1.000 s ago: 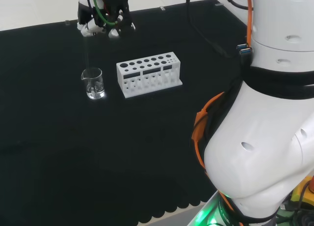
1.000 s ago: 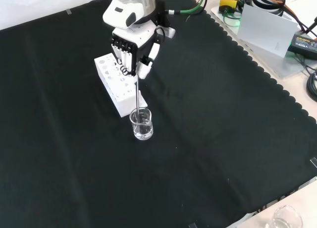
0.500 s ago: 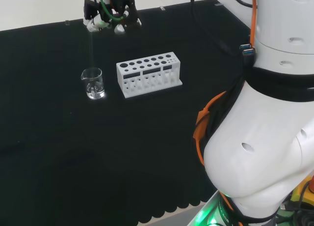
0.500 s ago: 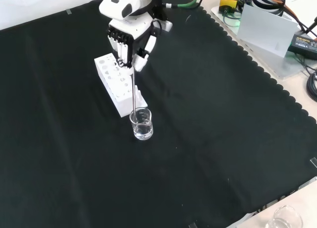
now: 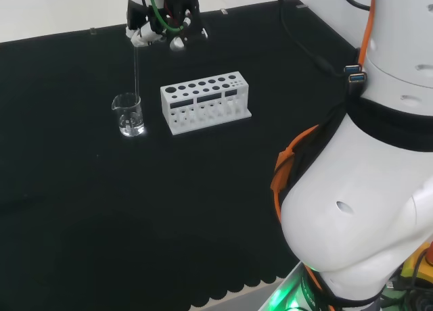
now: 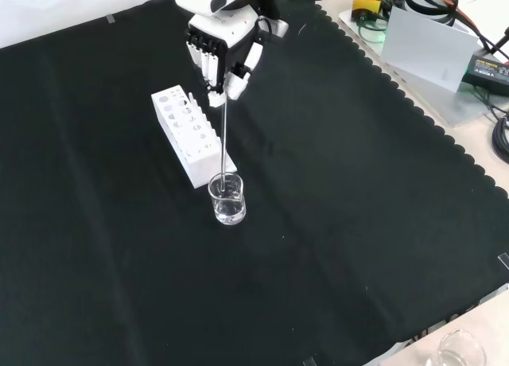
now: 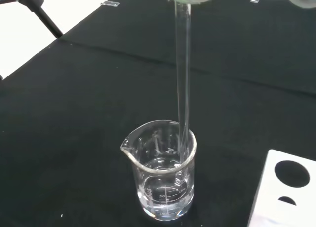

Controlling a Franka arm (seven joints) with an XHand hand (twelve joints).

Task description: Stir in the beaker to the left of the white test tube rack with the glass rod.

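Observation:
A clear glass beaker (image 5: 128, 113) (image 6: 227, 199) (image 7: 163, 170) with a little clear liquid stands on the black cloth, left of the white test tube rack (image 5: 205, 101) (image 6: 189, 134) in the head view. The hand (image 5: 164, 13) (image 6: 223, 49) hangs above them, its fingers curled and shut on the top of a thin glass rod (image 5: 136, 69) (image 6: 225, 137) (image 7: 183, 71). The rod slants down from the hand. Its lower end reaches into the beaker at the rim in the wrist view.
The arm's white links (image 5: 379, 162) take up the right of the head view. In the front view another clear vessel (image 6: 456, 352) stands off the cloth at the bottom right, and boxes with cables (image 6: 445, 40) lie at the top right beyond the cloth's scalloped edge.
The hand has risen and shifted right in the head view, up and to the right in the front view. The rod has come up with it and now leans, its tip still at the beaker.

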